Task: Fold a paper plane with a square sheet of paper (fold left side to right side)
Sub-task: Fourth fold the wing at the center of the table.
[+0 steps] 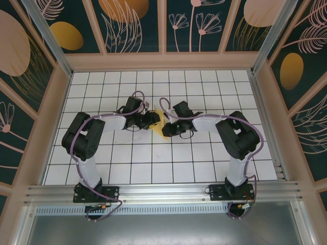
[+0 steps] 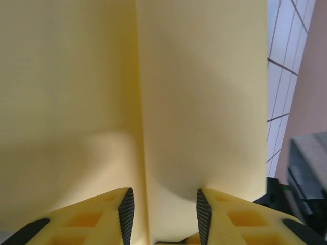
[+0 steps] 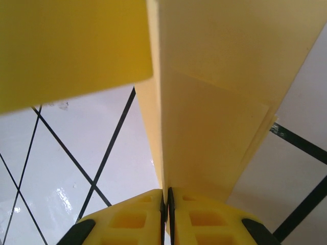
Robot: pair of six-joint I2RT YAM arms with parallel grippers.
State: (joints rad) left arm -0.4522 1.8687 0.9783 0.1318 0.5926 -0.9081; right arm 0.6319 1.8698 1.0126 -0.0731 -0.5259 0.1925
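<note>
yellow paper (image 1: 162, 124): 1 | robot arms: 2, left arm (image 1: 84, 140) and right arm (image 1: 237, 135) flanking paper | grid table (image 1: 153, 168): 1, under paper

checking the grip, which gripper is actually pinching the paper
The right gripper: its fingers are closed tight on the yellow paper. The left gripper has its fingers apart around it.

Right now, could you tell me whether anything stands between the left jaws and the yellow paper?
Nothing visible does. The paper runs into the left gripper, whose jaws stand apart on either side of its fold. The right gripper has its jaws shut on the same paper.
</note>
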